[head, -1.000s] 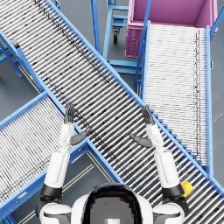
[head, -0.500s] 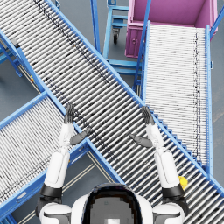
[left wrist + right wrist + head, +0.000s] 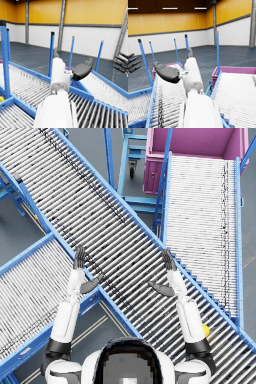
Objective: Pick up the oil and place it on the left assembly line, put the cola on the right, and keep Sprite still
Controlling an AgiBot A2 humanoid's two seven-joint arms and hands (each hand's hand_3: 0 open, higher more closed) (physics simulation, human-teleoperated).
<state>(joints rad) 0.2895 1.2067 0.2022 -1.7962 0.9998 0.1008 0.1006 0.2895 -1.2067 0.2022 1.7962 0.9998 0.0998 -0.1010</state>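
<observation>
Grey rollers, centre belt: ran diag. across head view, top-left to bottom-right, betw. blue side rails; both white arms were raised over its near part.
L hand: dark, held nothing. Fingers were straight and apart, pointing up the belt, thumb out toward the middle. Hung above the belt's near rail. Left wrist view agreed: thumb stuck out sideways, palm bare.
R hand: mirror of the L one. Fingers were spread and straight, thumb turned inward, nothing gripped. Was over the belt's rollers, well apart from the L hand. Right wrist view showed the same bare palm.
Yellow bit: small, on the centre belt just beside the R forearm and mostly hidden by it. Couldn't tell whether it was the oil or sth else.
L line: pale rollers, blue frame, below-left of the centre belt.
R line: pale rollers, blue rails, ran straight up the picture's R side.
Pink bin: stood at the R line's far end.
</observation>
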